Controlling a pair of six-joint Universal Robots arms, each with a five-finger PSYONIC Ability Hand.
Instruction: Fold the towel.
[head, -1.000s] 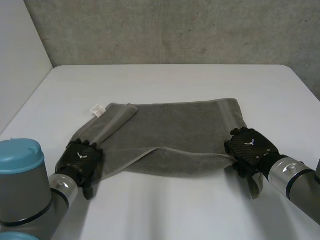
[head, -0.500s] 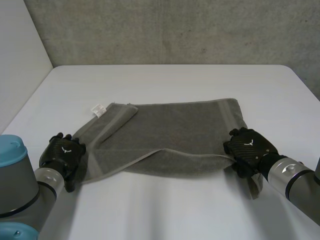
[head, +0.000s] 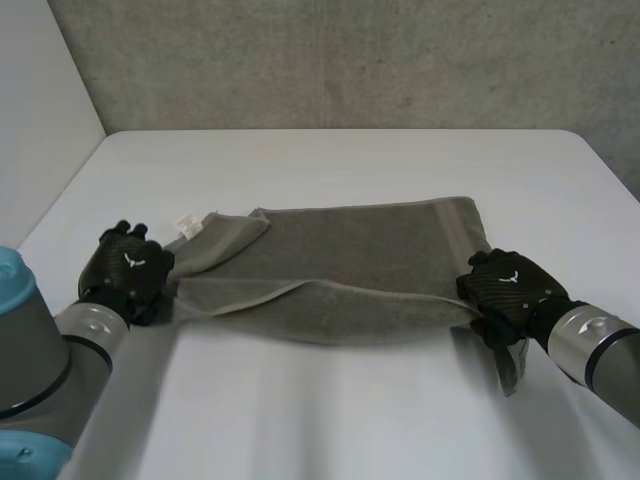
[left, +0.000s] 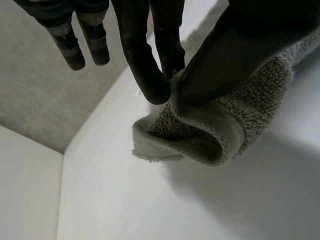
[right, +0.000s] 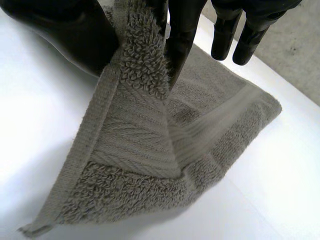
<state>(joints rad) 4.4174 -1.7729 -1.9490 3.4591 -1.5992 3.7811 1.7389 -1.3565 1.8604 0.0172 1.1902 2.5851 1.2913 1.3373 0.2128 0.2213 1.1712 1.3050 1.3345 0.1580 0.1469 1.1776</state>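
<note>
Towel (head: 360, 250) — one; left hand (head: 125, 272), right hand (head: 505, 290)

Flat across mid of white table (head: 330, 160), long side L-R, lies grey-green terry towel (head: 350, 250) w/ woven end bands, near edge rucked up, both near corners lifted, small white label (head: 190, 222) at far-left corner.
</note>
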